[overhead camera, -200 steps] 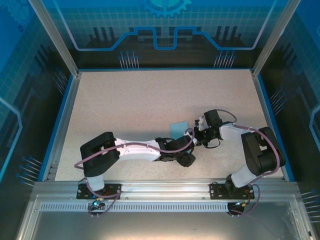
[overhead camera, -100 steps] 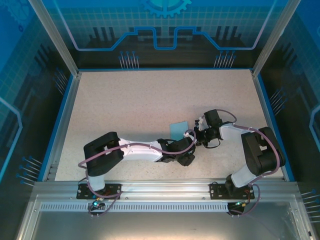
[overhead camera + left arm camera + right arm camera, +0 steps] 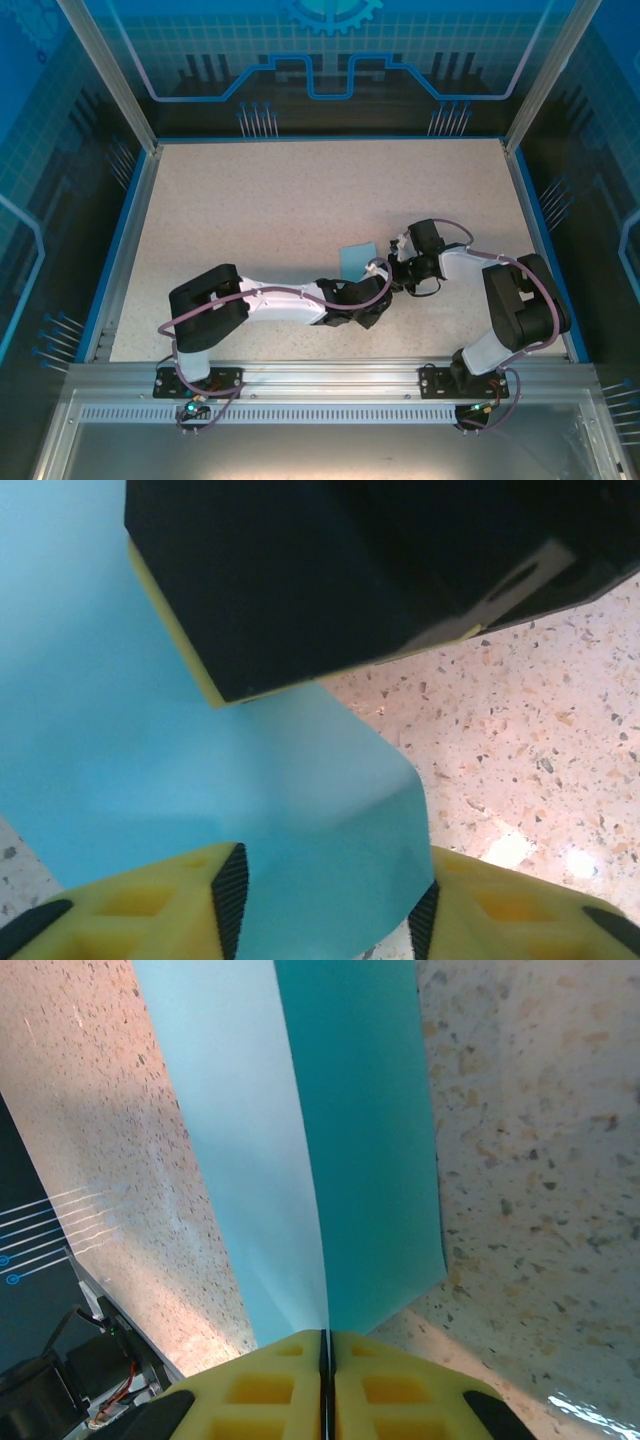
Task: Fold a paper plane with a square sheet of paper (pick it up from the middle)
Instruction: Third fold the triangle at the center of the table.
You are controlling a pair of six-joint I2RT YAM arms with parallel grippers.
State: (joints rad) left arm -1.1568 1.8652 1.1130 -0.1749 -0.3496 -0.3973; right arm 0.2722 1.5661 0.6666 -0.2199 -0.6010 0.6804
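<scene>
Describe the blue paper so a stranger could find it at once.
Start from the speckled beige table with its blue rim, then go right of centre, near the front, where the left arm and right arm meet. The square sheet of paper sits there, the only plain light-blue thing amid black-and-white arm parts; the right gripper pinches its edge.

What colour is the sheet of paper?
The paper is plain light blue, clearest in the right wrist view.

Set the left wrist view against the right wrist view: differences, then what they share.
Left wrist: the left end effector, its jaws apart around the sheet of paper, and a black yellow-edged block over it. Right wrist: the right end effector shut on the sheet's edge, a crease running up it. Shared: the light-blue sheet and the speckled table.
</scene>
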